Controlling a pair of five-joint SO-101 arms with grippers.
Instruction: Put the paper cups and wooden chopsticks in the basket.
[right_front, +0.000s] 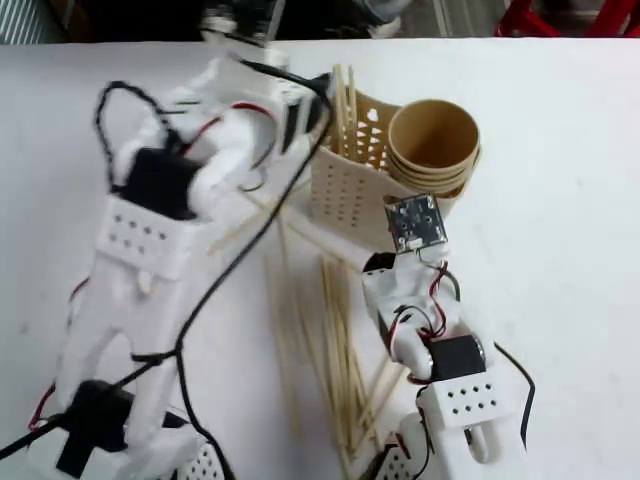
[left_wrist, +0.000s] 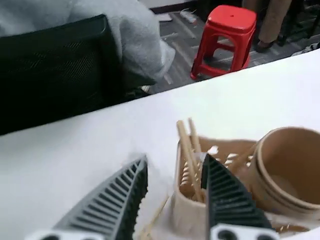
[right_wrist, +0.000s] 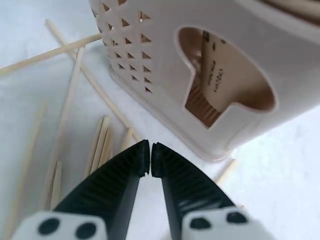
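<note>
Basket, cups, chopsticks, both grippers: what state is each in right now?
basket: upright on the table, partly loaded.
paper cups: nested in one stack, in the basket.
standing chopsticks: on end in the basket.
loose chopsticks: lying scattered on the table, outside the basket.
left gripper: open, empty.
right gripper: shut, empty.
</note>
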